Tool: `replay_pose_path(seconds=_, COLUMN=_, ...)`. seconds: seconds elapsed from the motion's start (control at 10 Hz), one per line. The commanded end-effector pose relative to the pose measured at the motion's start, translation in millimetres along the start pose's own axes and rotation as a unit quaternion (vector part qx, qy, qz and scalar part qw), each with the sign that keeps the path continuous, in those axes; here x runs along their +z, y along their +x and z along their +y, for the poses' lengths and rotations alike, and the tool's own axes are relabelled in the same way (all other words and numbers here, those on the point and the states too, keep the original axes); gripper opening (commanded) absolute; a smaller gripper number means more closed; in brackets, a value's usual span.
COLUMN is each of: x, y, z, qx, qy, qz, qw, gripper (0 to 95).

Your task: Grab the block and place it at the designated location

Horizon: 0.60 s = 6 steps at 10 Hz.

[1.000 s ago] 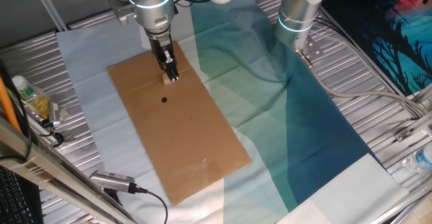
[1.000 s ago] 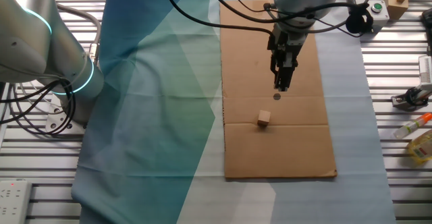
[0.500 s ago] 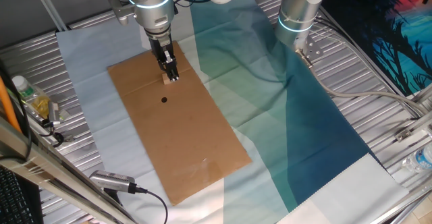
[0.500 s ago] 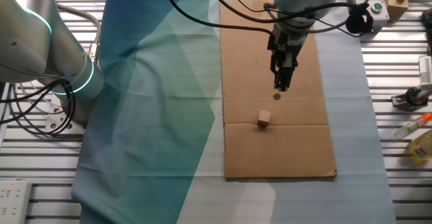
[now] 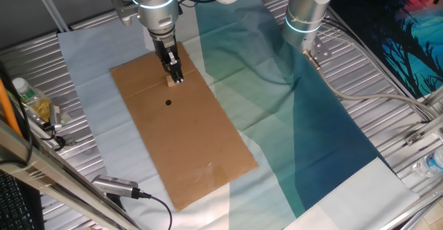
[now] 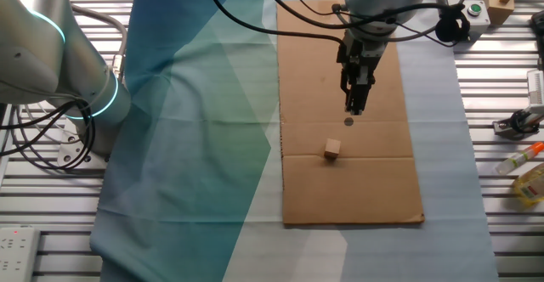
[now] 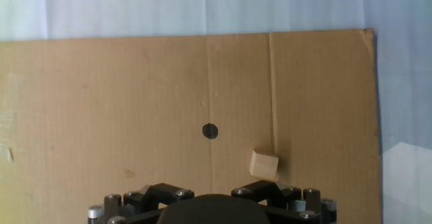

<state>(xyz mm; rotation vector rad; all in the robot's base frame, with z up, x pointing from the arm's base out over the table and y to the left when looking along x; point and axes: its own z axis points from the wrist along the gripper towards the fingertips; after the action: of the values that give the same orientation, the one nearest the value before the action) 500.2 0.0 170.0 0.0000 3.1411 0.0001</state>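
The block (image 6: 331, 150) is a tiny tan wooden cube lying on the brown cardboard (image 6: 382, 180) near its crease. In the other fixed camera it peeks out just below the fingertips (image 5: 173, 82). The designated location is a small black dot (image 6: 348, 122), also visible in that other camera (image 5: 168, 103). My gripper (image 6: 354, 106) hangs above the cardboard between the dot and the block; its fingers are wide open and hold nothing. In the hand view the dot (image 7: 210, 131) is near the centre and the block (image 7: 263, 164) sits to its lower right. My fingers show at the bottom of that frame.
A teal and pale blue cloth (image 6: 195, 129) covers the slatted metal table. A second robot arm (image 6: 51, 53) stands at the table's side. Bottles and small tools (image 6: 527, 163) lie beside the cardboard. A cable and grey device (image 5: 118, 187) lie near the front.
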Motion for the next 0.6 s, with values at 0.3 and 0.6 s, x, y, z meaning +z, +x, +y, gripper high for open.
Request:
replay_pose_path(seconds=0.3, x=-0.1, y=0.2, z=0.0, qx=-0.180, qy=0.003, qz=-0.024, qw=0.9834, gripper=0.0)
replay_pose_path(seconds=0.6, x=-0.1, y=0.2, z=0.0, qx=-0.180, qy=0.004, qz=-0.024, qw=0.9834, gripper=0.0)
